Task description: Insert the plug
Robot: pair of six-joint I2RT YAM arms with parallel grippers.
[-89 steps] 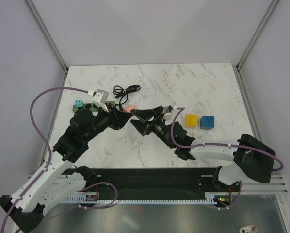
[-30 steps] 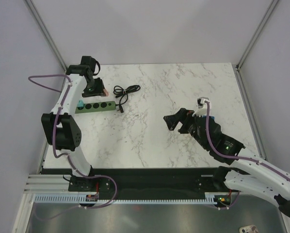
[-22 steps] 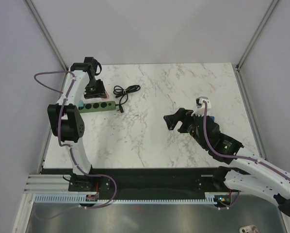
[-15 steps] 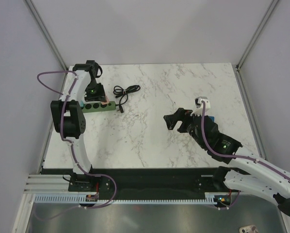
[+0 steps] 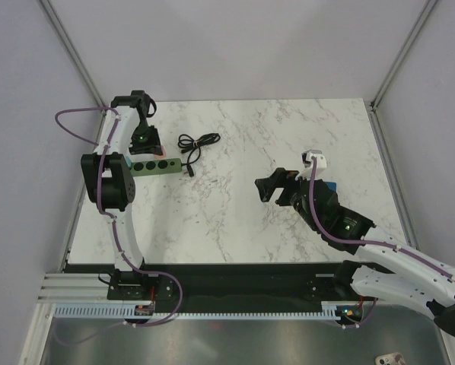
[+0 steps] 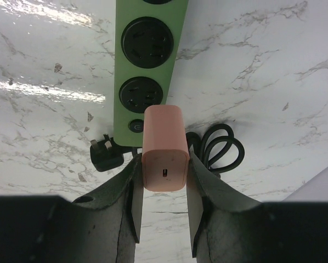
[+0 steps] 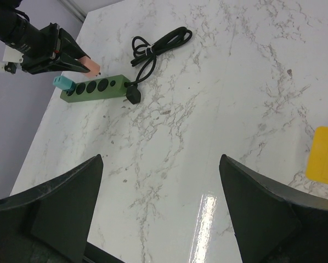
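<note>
**Left claw** [image 6: 164,160]: part-closed on the pink plug [image 6: 164,143], pads flat against two opposite sides. The port face was turned toward the wrist, so the pins presumably faced the strip [image 6: 147,66].

**Pink plug:** hung over the strip's switch end, just short of the nearest free socket and not seated. Whether it touched the strip could not be told.

**Teal plug** [image 7: 62,82]: stood in the strip's far end socket, beside three free ones.

**Right claw** [image 7: 161,164]: wide open and empty, held over mid-bench well apart from the strip, likely parked to leave the left arm room.

**Edges and room:** the strip lay near the left edge of the bench [image 5: 273,137], leaving little space on that side. The cable [image 6: 221,154] lay coiled just beside the switch end, partly beneath one finger, a likely snag on descent. The yellow block [image 7: 324,153] lay well apart.
</note>
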